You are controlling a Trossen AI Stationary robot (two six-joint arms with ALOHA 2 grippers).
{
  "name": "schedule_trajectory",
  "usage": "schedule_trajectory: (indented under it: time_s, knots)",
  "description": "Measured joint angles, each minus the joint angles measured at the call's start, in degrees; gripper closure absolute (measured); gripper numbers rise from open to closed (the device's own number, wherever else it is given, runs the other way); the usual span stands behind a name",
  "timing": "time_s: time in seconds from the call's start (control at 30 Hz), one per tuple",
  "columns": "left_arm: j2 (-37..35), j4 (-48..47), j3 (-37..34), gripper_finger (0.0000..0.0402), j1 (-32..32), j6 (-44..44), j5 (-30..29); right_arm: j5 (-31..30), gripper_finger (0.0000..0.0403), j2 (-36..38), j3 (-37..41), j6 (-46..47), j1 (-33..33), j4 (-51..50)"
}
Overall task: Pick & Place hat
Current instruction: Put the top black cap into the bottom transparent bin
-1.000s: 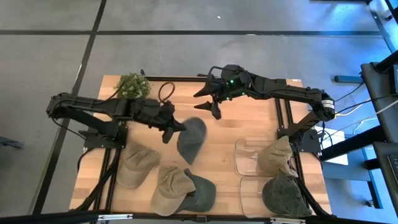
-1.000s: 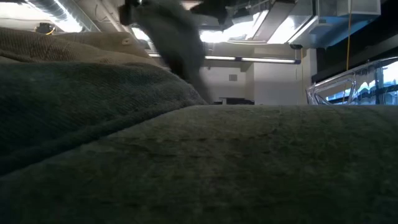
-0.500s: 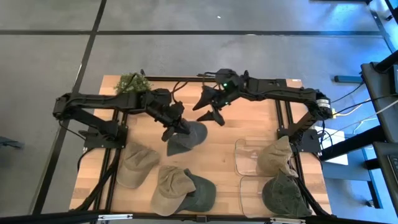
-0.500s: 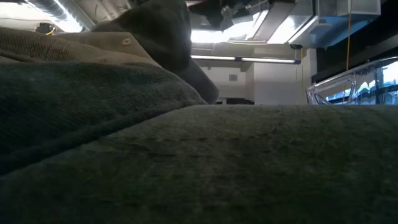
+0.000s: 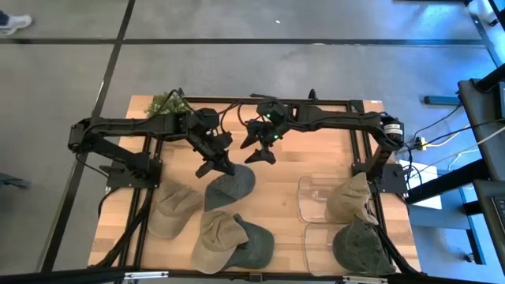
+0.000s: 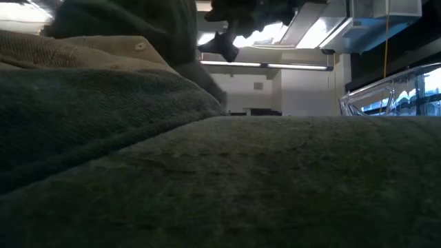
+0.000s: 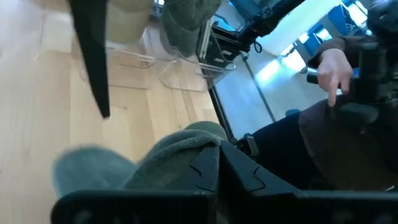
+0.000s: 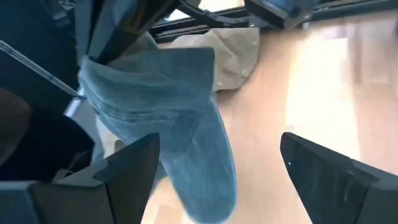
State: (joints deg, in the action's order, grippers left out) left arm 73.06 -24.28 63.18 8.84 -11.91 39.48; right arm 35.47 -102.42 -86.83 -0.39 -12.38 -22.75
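Two hats (image 6: 207, 179) block most of the low view; left gripper (image 5: 223, 167) clenches grey hat (image 5: 230, 188), right gripper (image 5: 260, 147) spread.

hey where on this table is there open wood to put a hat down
Bare wood runs between the held grey hat and the clear trays; more lies at the back right, behind the right gripper. The front left is crowded with hats; the right trays hold hats too.

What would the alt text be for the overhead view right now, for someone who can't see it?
Two dark robot arms meet over a wooden table: the left gripper pinches a grey-green cap at its edge, while the right gripper hangs open beside it. Three more caps lie near the front edge, two others in clear trays at right.
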Motion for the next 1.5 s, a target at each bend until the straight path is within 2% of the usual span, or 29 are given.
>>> schedule_trajectory:
  time_s: [0.13, 0.27, 0.43, 0.63, 0.73, 0.87, 0.93, 1.1, 1.33, 1.5]
  knots:
    - [-0.20, 0.10, 0.00, 0.0399, 0.02, 1.16, 3.54, 3.39, 0.0069, -2.46, -0.02, 2.30, -0.58, 0.04]
    - [-0.20, 0.20, 0.00, 0.0399, -0.11, 1.26, 6.22, 10.78, 0.0071, -5.06, 0.00, 4.77, -2.15, -1.99]
    - [-0.20, 0.33, 0.00, 0.0399, -0.15, 2.24, 6.72, 15.10, 0.0076, -6.94, 0.00, 4.86, -3.21, -2.55]
    - [-0.20, 0.31, 0.00, 0.0399, -0.15, 3.63, 6.75, 26.23, 0.0076, -6.85, 0.00, 6.32, -2.84, -3.17]
    - [-0.20, 0.29, 0.13, 0.0399, -0.11, 4.18, 6.77, 24.35, 0.0076, -6.73, 0.00, 6.32, -1.98, -3.77]
    - [-0.23, 0.45, 2.21, 0.0399, -0.11, 5.80, 8.95, 13.52, 0.0076, -6.73, 0.00, 4.71, -1.52, -4.47]
    - [-0.24, 0.43, 3.33, 0.0399, -0.25, 6.28, 9.84, 12.38, 0.0076, -6.73, 0.00, 4.69, -1.80, -4.56]
    - [-0.24, 0.26, 5.33, 0.0399, -0.33, 7.37, 10.57, 14.24, 0.0076, -6.73, 0.00, 5.86, -2.11, -4.50]
    - [-0.26, 0.07, 5.57, 0.0399, 0.47, 8.21, 10.40, 29.01, 0.0076, -6.73, 0.00, 8.53, -1.17, -3.81]
    - [-0.24, 0.05, 5.55, 0.0399, 1.55, 8.25, 9.57, 30.30, 0.0078, -6.71, 0.00, 9.10, 0.03, -3.89]
